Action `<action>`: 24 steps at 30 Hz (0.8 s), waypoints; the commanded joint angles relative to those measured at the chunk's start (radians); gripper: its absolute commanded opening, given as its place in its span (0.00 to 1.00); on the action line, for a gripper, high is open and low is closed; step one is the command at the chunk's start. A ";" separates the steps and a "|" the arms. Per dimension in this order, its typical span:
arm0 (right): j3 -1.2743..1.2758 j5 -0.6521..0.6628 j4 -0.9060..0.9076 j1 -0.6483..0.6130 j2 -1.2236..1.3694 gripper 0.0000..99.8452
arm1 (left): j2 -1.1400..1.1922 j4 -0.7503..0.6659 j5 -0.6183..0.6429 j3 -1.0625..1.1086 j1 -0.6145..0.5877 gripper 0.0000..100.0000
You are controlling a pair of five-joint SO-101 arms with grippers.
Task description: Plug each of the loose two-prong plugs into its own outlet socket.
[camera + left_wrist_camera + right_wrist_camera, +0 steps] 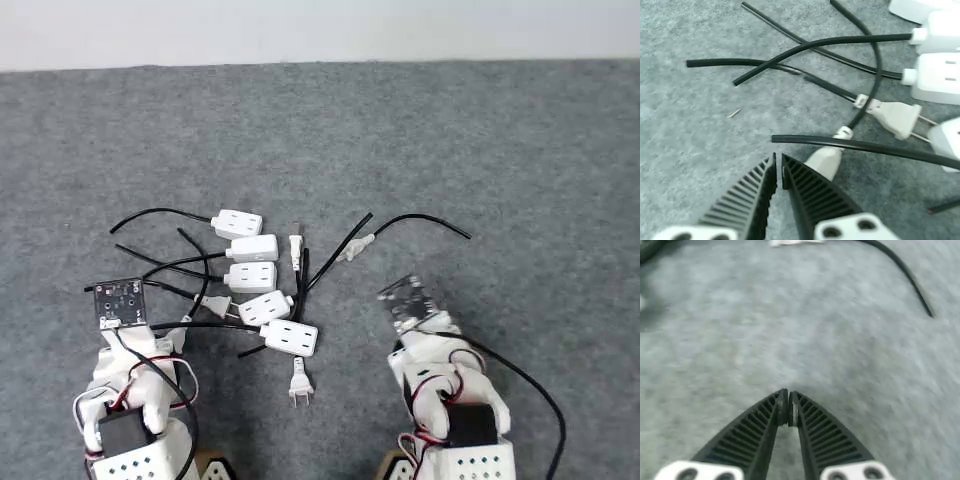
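Note:
Several white outlet sockets (pixel 265 307) lie in a cluster at the table's middle, each with a short black cord. Loose white two-prong plugs lie around them: one plug (pixel 295 245) behind the cluster, one plug (pixel 300 385) in front, one plug (pixel 355 247) to the right. Another plug (pixel 895 117) lies with its bare prongs pointing at a socket (pixel 946 142). My left gripper (pixel 778 167) is shut and empty, right beside a further plug body (pixel 825 160). Over bare carpet, my right gripper (pixel 788 407) is shut on nothing.
Black cords (pixel 815 45) cross each other on the grey carpet ahead of the left gripper. A loose black cord (pixel 905 275) curves past the right gripper. The left arm (pixel 125 400) and right arm (pixel 450 400) sit at the near edge. The far carpet (pixel 450 130) is bare.

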 commanded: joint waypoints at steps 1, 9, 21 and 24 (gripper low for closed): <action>0.015 -0.014 0.088 -0.067 -0.012 0.01 | -0.021 -0.006 0.011 -0.013 0.084 0.01; 0.015 -0.008 0.131 -0.068 -0.008 0.01 | -0.021 -0.006 0.008 -0.016 0.170 0.01; 0.015 -0.014 0.134 -0.073 -0.016 0.01 | -0.021 -0.149 -0.003 -0.133 0.087 0.01; 0.014 -0.002 0.113 -0.054 -0.016 0.01 | -0.021 -0.132 -0.051 -0.179 0.086 0.01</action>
